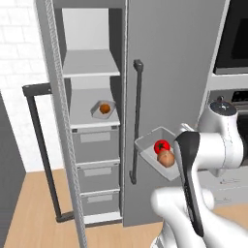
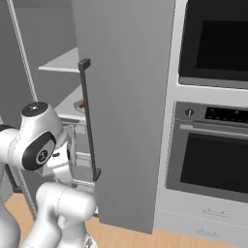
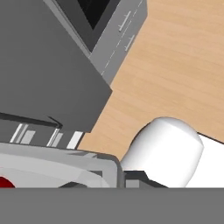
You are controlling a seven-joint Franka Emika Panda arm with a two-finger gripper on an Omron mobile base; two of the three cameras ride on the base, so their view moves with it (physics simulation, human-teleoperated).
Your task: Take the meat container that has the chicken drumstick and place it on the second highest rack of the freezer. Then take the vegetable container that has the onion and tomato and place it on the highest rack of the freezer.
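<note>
Holding the veg container [image 1: 157,151] by its rim, claw pinched shut on it, w/ tomato [image 1: 162,146] & onion [image 1: 166,158] inside. Container hangs in front of the closed right door; highest rack [image 1: 91,64] lies up & left, farther in. Drumstick container [image 1: 103,109] already on 2nd rack of freezer [image 1: 92,121].

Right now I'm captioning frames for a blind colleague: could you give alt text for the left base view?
A white robot arm carries a grey container holding a tomato and an onion in front of the open freezer. Inside, a container with a chicken drumstick sits on the lower shelf; the highest rack has nothing on it.
</note>
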